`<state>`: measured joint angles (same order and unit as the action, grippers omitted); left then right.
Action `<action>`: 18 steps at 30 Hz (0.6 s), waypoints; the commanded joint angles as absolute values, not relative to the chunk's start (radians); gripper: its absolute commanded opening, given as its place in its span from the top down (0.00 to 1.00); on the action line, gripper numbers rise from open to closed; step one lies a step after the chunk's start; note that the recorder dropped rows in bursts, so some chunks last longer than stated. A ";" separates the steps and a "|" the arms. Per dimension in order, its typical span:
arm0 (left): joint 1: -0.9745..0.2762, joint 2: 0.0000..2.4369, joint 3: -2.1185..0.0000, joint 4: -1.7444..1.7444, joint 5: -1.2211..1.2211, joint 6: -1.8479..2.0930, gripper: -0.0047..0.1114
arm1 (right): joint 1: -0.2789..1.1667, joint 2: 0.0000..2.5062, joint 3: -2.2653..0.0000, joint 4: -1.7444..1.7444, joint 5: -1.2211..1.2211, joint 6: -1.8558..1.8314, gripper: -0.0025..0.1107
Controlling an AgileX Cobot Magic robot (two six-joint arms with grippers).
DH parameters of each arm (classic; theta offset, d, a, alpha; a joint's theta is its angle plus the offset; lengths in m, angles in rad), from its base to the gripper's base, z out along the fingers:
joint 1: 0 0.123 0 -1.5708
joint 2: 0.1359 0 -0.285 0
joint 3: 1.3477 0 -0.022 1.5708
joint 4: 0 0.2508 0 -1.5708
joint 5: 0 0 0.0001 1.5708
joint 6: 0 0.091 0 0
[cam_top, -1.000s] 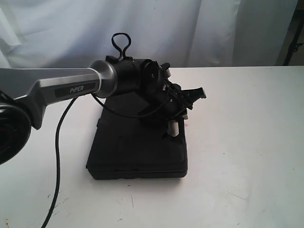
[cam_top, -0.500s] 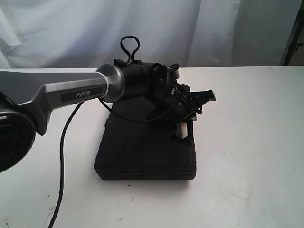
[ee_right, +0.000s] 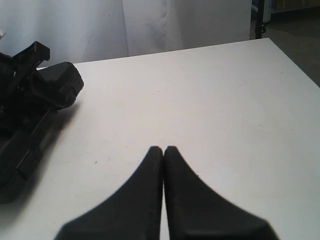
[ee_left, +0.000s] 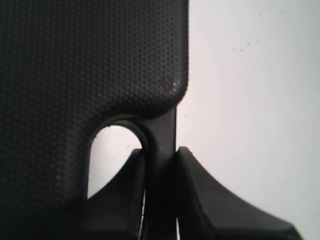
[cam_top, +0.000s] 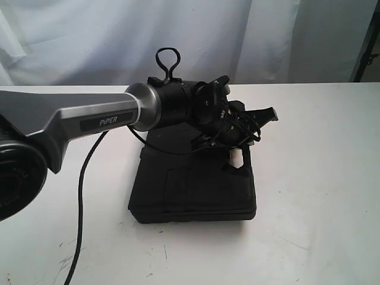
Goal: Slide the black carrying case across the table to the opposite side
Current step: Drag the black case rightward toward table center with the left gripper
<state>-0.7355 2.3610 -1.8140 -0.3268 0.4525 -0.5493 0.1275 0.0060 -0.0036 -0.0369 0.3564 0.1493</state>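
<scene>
Left arm (cam_top: 71,114): the word "PiPER" (pale letters on dark). Nothing else can be read in any view.

We see the case (cam_top: 190,193) lying flat and closed on the table (cam_top: 320,178), around the table's middle. It is black and rectangular, with a finely dimpled shell and rounded corners. A cut-out handle (ee_left: 161,131) on one edge shows bare tabletop through its opening. The table is wide, white and flat, with small dark scuffs toward its near edge.
</scene>
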 commanded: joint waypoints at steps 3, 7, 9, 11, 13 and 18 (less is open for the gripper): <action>-0.748 2.374 -1.821 -0.388 0.332 -0.568 0.96 | 0.120 0.000 0.000 -0.036 0.351 0.148 0.98; -0.748 2.374 -1.821 -0.388 0.310 -0.568 0.92 | 0.120 0.000 0.000 -0.036 0.351 0.148 0.98; -0.748 2.374 -1.821 -0.388 0.310 -0.568 0.85 | 0.120 0.000 0.000 -0.036 0.351 0.148 0.98; -0.748 2.374 -1.821 -0.388 0.313 -0.568 0.77 | 0.120 0.000 0.000 -0.036 0.351 0.148 0.98; -0.748 2.374 -1.821 -0.388 0.313 -0.568 0.69 | 0.120 0.000 0.000 -0.036 0.351 0.148 0.98; -0.748 2.374 -1.821 -0.388 0.330 -0.564 0.54 | 0.120 0.000 0.000 -0.036 0.351 0.148 0.98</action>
